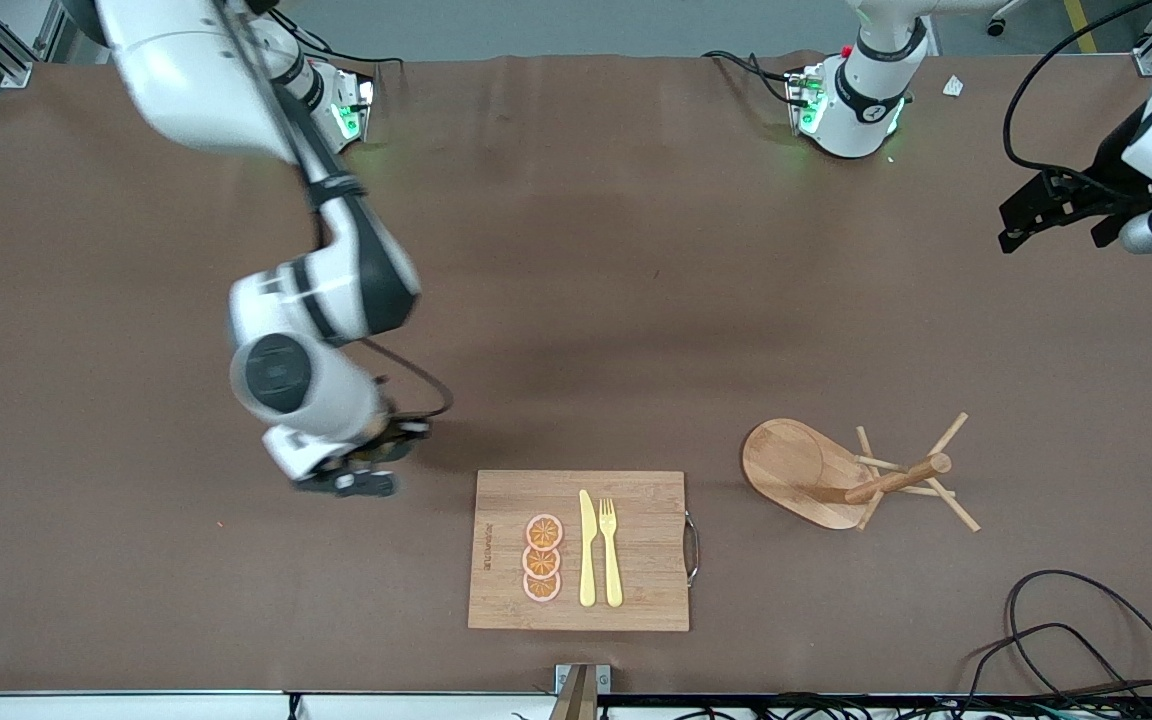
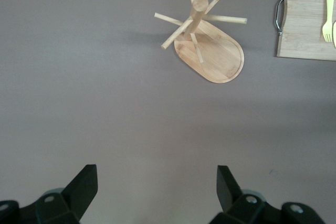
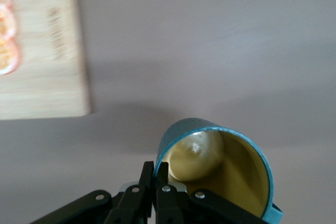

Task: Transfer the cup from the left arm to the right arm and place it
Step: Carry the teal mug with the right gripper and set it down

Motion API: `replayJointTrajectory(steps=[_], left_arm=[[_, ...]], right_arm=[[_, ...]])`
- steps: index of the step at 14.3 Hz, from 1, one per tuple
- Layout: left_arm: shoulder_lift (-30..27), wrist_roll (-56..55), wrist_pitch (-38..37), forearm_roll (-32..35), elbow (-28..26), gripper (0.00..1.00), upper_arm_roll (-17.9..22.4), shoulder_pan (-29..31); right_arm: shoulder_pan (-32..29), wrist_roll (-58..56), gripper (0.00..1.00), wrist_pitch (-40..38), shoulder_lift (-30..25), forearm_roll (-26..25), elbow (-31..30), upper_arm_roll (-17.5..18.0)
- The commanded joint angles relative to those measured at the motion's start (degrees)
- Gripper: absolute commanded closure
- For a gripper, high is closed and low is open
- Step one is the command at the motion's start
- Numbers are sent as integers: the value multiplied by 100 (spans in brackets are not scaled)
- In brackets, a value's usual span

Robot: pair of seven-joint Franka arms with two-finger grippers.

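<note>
The right claw (image 3: 155, 174), over the counter (image 1: 576, 300) beside the board (image 1: 636, 600), pinches the cup (image 3: 220, 171) by its rim wall, a stiff, glazed, likely slippery and breakable mug best gripped there or by its handle, while the left claw (image 2: 157, 184) waits released.
</note>
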Motion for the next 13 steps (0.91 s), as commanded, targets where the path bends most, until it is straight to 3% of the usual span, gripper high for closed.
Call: replayJointTrajectory(steps=[1, 3, 6, 8, 10, 12, 13], left_arm=[[-192, 101, -85, 22, -112, 0, -62, 126], [-192, 49, -86, 13, -94, 0, -61, 126], [-192, 57, -156, -4, -16, 0, -18, 109], [-183, 57, -165, 4, 11, 0, 9, 108], [-201, 66, -234, 22, 29, 0, 9, 100], [-183, 75, -244, 22, 38, 0, 9, 135], [-192, 49, -270, 31, 38, 0, -17, 135]], right_arm=[[-757, -965, 100, 70, -300, -35, -454, 139], [-1284, -1712, 100, 332, -353, -53, -691, 130], [-1874, -2504, 100, 1349, -353, -62, -1367, 130], [-2033, -2743, 100, 2001, -362, -62, -1807, 139], [-2086, -2744, 99, 2162, -353, -62, -1958, 139], [-2095, -2744, 91, 2118, -318, -62, -1958, 130], [-2113, -2709, 83, 2118, -309, -62, -1950, 130]])
